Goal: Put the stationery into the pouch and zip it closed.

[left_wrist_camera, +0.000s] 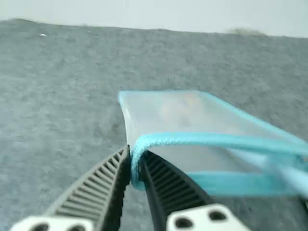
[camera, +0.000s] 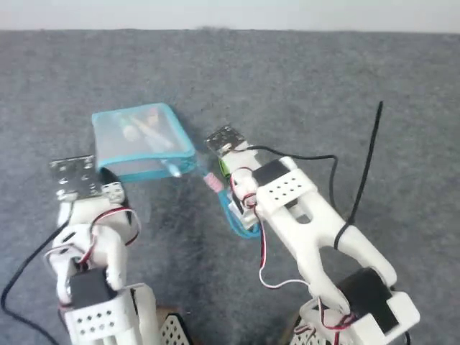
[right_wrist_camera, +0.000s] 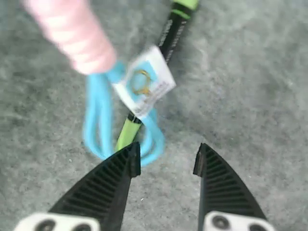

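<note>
At pouch (left_wrist_camera: 183,120) rim, L gripper (left_wrist_camera: 134,158) pinches; R gripper (right_wrist_camera: 168,153) spread, probably above pen (right_wrist_camera: 124,134).

On my feed I see a worktop (camera: 302,79) covered in rough, mottled grey carpet-like fabric that spans nearly the whole frame and meets a plain pale wall (camera: 230,14), a thin band along the top edge, under soft, even light.
</note>
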Robot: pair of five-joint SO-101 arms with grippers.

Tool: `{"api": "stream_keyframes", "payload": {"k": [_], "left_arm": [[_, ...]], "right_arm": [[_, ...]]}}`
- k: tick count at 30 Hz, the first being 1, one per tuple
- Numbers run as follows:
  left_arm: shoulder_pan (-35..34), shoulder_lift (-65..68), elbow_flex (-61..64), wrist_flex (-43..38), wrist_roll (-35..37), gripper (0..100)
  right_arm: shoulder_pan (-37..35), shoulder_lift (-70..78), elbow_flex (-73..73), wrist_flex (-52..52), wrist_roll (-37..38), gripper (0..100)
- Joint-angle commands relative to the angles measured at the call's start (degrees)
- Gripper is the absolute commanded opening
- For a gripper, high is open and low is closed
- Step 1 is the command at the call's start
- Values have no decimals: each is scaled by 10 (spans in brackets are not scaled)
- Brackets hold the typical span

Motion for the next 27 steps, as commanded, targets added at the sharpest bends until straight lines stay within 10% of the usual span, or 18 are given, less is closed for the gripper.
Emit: {"api": "stream_keyframes", "payload": {"k": [1, 27], "left_arm": [[11, -12, 56, -108, -5, 11], [-103, -131, 5, 8, -30, 11]], "right_arm": [[-17, -23, -3, -7, -13, 191], [3, 22, -12, -121, -74, 191]]}}
